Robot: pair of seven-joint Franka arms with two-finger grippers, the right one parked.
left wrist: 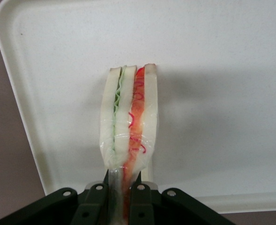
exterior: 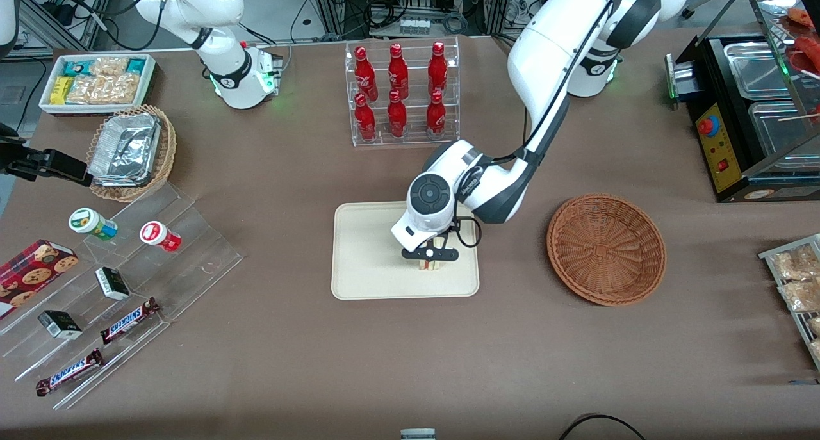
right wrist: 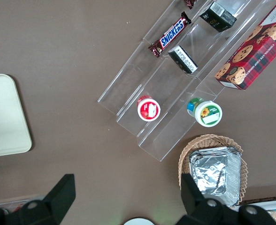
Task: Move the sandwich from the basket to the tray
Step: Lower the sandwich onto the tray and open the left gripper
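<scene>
My left gripper hangs low over the cream tray, shut on the sandwich. In the left wrist view the sandwich stands on edge between the black fingers, its pale bread and green and red filling reaching down to the tray surface. Whether it touches the tray I cannot tell. The reddish-brown round basket sits beside the tray toward the working arm's end, with nothing in it.
A clear rack of red bottles stands farther from the front camera than the tray. Tiered acrylic shelves with snacks, a wicker basket of foil containers and a white snack bin lie toward the parked arm's end. A black appliance sits at the working arm's end.
</scene>
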